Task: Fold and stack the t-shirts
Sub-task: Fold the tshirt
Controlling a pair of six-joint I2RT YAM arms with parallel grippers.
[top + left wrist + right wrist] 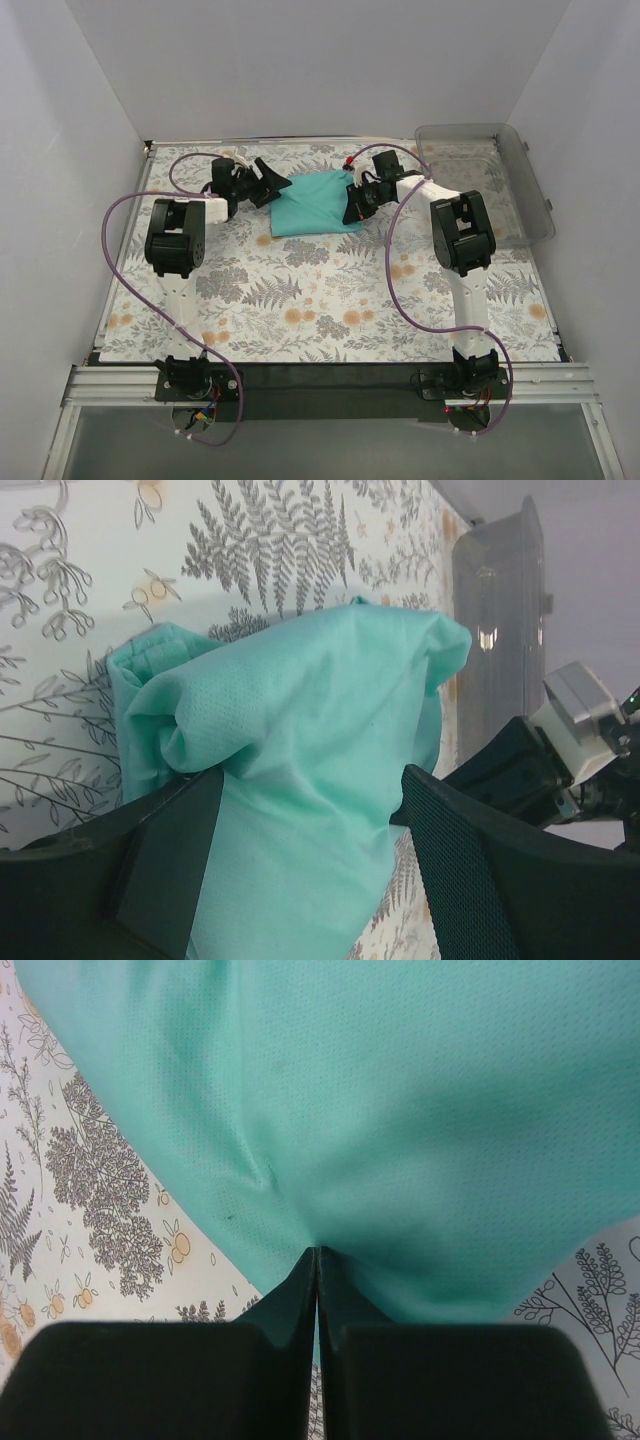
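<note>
One plain teal t-shirt (316, 203) lies roughly folded at the back middle of the floral table. My left gripper (274, 186) is at the shirt's left edge with its jaws partly open; in the left wrist view the shirt (310, 740) lies between the two fingers (165, 865). My right gripper (352, 213) is at the shirt's right edge; in the right wrist view its jaws (318, 1256) are pressed together on a pinch of the teal t-shirt (400, 1110). No neck label shows.
A clear plastic bin (488, 180) stands at the back right, also seen in the left wrist view (500, 590). The floral tablecloth (320, 300) covers the table. White walls close in the sides and back.
</note>
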